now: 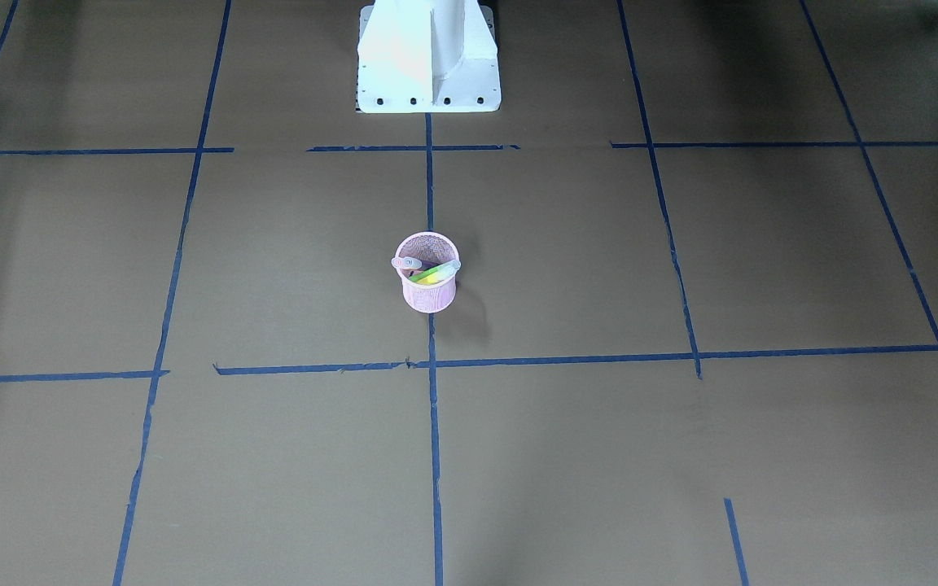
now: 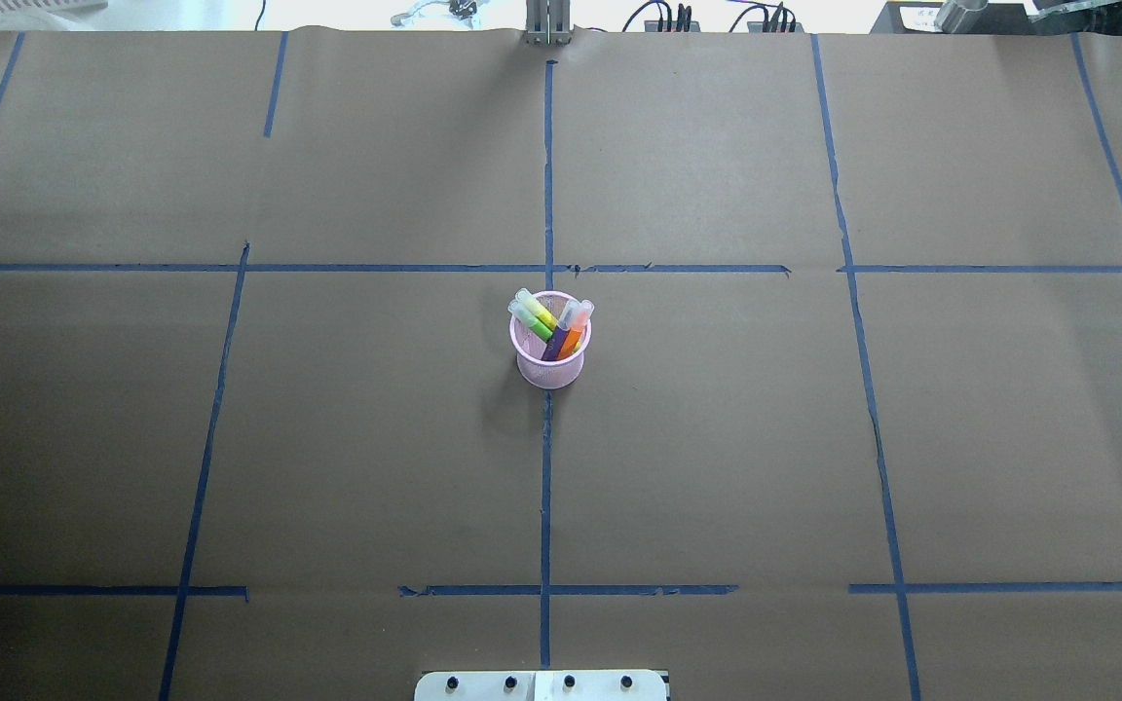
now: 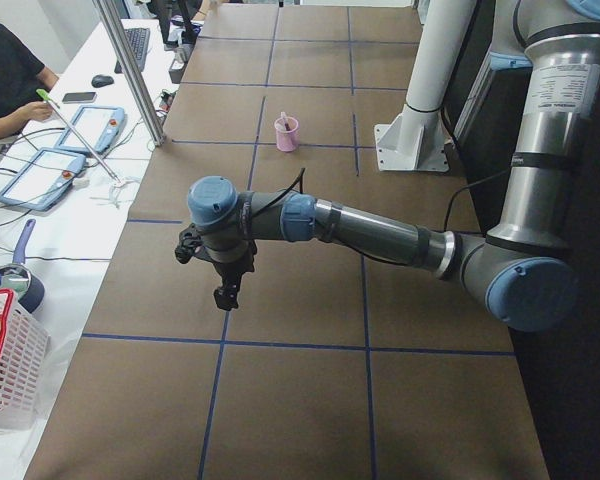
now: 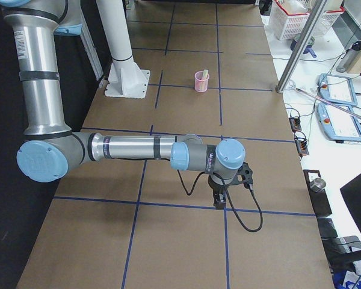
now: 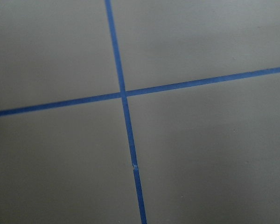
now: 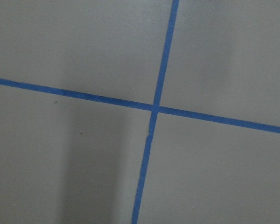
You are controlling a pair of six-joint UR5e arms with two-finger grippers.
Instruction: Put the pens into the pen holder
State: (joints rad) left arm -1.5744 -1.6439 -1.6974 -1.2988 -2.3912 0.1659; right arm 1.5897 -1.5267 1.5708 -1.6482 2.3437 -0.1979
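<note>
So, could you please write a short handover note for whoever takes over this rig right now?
Left hand: hangs over the table toward the robot's left end, far from the holder. Only a side view shows it, so open or shut cannot be told.
Right hand: likewise toward the right end; cannot be told.
Things: the pen holder stands upright mid-table on the centre tape line, holding the yellow pen, green pen, purple pen and orange pen, caps up.
Done: four pens are in.
Left: apparently nothing; no loose pen shows in any view.

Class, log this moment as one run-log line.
pens: four in pen holder | left pincer, right pincer: away from it, state unclear
</note>
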